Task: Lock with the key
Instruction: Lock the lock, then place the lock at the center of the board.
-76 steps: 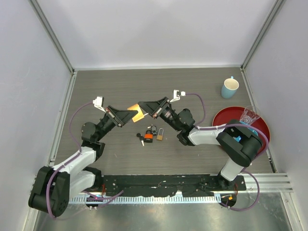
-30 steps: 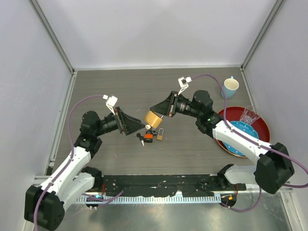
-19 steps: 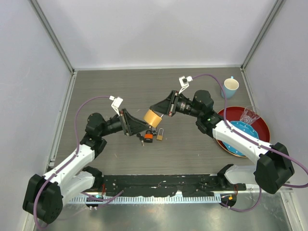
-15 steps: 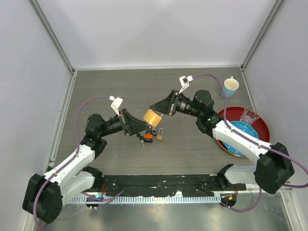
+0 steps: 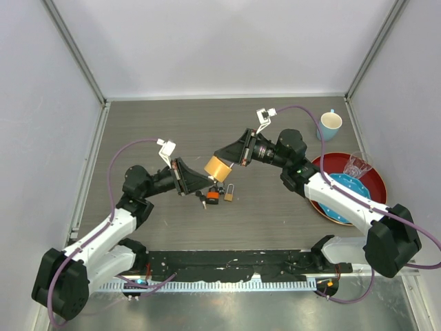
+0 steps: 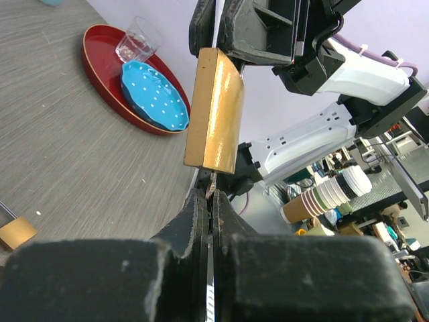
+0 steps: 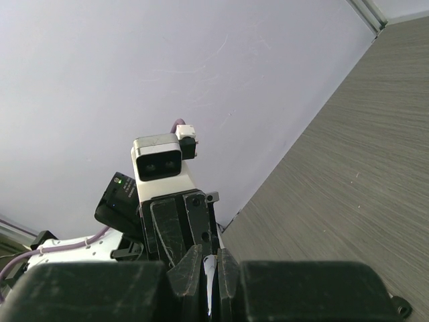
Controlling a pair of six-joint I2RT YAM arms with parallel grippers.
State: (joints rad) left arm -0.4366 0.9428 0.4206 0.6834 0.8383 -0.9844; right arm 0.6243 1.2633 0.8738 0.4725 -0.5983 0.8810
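Padlock (image 6: 214,111), a big brass block with a plain face on which I can read no stamp or label, is held up off the table (image 5: 172,131) near its middle, between the two arms. The right gripper (image 5: 224,157) is clamped on its shackle end. Its long axis runs along the line from one gripper to the other, and the keyhole end is turned toward the left arm. The left gripper (image 6: 211,201) has its jaws pressed tight on a single key (image 6: 211,190), whose thin blade stands on edge between the fingers. The key lies in line with the padlock's long axis and points straight at the right gripper, with its tip at the lock's bottom face. I cannot tell whether it has gone in. I count three locks in all. The other two lie on the table just below the held one: an orange padlock (image 5: 212,197) and a small brass padlock (image 5: 228,194), side by side. A few black-headed keys (image 5: 200,198) lie against the orange one. Off to the right stands one pale blue cup (image 5: 329,125). Nearer the arms sits one red tray (image 5: 375,181) carrying one blue dotted plate (image 6: 153,97) and one clear glass (image 6: 137,45).
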